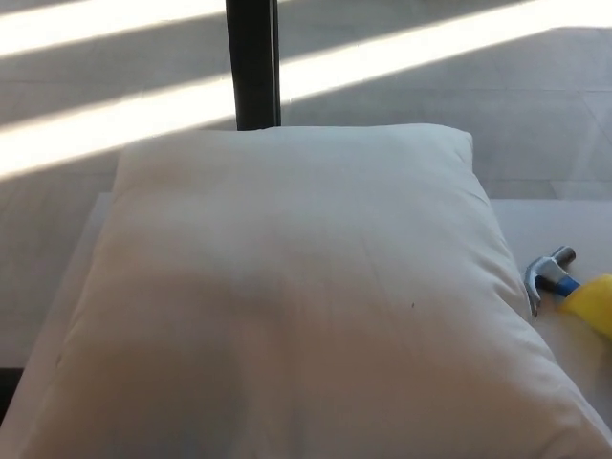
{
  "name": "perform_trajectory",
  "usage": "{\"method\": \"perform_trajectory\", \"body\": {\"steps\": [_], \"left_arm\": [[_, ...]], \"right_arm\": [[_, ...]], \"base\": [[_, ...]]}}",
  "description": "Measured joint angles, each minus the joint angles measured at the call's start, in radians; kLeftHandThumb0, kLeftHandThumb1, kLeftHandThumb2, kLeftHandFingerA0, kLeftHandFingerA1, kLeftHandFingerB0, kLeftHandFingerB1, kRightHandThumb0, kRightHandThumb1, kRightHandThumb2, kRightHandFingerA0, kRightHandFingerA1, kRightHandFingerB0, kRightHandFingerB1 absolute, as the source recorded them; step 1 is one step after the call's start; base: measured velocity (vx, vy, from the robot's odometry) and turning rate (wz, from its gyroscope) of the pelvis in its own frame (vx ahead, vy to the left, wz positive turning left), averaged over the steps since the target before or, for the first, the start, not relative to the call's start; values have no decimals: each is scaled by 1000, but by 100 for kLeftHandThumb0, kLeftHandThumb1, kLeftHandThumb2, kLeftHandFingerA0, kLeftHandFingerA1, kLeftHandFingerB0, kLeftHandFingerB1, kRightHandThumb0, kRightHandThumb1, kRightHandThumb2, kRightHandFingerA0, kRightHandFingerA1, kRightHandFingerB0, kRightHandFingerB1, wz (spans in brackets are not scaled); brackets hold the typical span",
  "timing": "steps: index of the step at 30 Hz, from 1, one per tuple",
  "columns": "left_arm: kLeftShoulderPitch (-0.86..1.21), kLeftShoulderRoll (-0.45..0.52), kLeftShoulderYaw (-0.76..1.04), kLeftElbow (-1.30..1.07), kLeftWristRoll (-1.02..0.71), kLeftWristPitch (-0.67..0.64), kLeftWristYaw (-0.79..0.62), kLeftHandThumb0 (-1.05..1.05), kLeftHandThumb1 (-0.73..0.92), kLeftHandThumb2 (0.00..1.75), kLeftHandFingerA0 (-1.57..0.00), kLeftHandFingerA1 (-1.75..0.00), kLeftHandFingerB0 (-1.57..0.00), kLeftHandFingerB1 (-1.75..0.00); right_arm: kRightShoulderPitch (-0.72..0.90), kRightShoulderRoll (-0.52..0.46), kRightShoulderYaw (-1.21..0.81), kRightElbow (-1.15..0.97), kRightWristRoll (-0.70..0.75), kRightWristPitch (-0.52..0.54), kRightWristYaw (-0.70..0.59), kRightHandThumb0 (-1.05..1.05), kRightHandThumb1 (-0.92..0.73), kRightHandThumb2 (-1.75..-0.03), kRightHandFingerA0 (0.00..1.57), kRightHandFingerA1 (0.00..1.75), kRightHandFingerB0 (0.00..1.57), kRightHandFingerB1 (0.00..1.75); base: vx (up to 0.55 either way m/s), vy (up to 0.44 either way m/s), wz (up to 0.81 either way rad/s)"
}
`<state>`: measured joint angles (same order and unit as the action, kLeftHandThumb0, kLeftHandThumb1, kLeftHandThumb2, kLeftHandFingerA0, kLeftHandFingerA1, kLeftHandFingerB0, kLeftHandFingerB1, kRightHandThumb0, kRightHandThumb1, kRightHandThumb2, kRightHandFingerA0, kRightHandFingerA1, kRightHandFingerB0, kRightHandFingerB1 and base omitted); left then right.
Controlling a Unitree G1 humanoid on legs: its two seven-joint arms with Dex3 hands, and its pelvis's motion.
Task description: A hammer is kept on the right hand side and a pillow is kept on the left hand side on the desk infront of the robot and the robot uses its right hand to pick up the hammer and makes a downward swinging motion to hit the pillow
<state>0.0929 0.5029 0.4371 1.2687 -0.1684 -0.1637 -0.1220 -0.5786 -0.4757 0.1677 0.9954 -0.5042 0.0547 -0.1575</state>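
Note:
A large white pillow [287, 296] fills most of the head view and lies on the pale desk [564, 225]. At the right edge, just beside the pillow's right side, is the hammer [553, 275], which my right hand is lifting. Its steel head with a curved claw, a short blue neck and the start of its yellow handle [595, 304] show. The rest of the handle runs out of the picture. Neither of my hands shows in this view.
A dark upright post [253, 62] stands behind the pillow's far edge. Beyond the desk is a grey floor crossed by bright bands of sunlight [115, 120]. A strip of bare desk shows to the right of the pillow.

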Motion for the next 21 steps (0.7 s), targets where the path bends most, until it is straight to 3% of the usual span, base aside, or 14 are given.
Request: {"method": "perform_trajectory", "body": {"steps": [1, 2, 4, 9, 14, 20, 21], "left_arm": [[0, 0, 0, 0, 0, 0, 0, -63, 71, 61, -79, -64, -68, -53], [0, 0, 0, 0, 0, 0, 0, -63, 71, 61, -79, -64, -68, -53], [1, 0, 0, 0, 0, 0, 0, -61, 70, 61, -80, -63, -70, -55], [4, 0, 1, 0, 0, 0, 0, -62, 73, 62, -80, -61, -69, -53], [12, 0, 1, 0, 0, -2, -5, -62, 73, 62, -78, -61, -66, -52], [17, 0, 4, 3, 0, -7, -10, -62, 74, 62, -77, -59, -64, -52], [18, 0, 4, 3, 0, -7, -11, -65, 74, 62, -75, -60, -63, -51]], "right_arm": [[0, 5, -29, 0, 14, 6, 12, -19, -53, -100, 93, 175, 70, 138], [0, 8, -50, 0, 25, 10, 20, -19, -53, -100, 93, 175, 70, 138], [0, 14, -94, -2, 49, 21, 41, -20, -60, -98, 92, 175, 73, 156], [0, 30, -197, -13, 115, 63, 101, -24, -57, -112, 95, 175, 81, 155], [0, 46, -281, -39, 177, 121, 159, -24, -58, -108, 96, 175, 77, 156], [0, 66, -355, -91, 246, 180, 221, -24, -54, -120, 101, 175, 81, 165], [0, 70, -365, -100, 257, 188, 228, -19, -54, -122, 102, 175, 75, 175]], "base": [[0, 0, 0], [0, 0, 0], [0, 0, 0], [0, 0, 0], [0, 0, 0], [0, 0, 0], [0, 0, 0]]}}
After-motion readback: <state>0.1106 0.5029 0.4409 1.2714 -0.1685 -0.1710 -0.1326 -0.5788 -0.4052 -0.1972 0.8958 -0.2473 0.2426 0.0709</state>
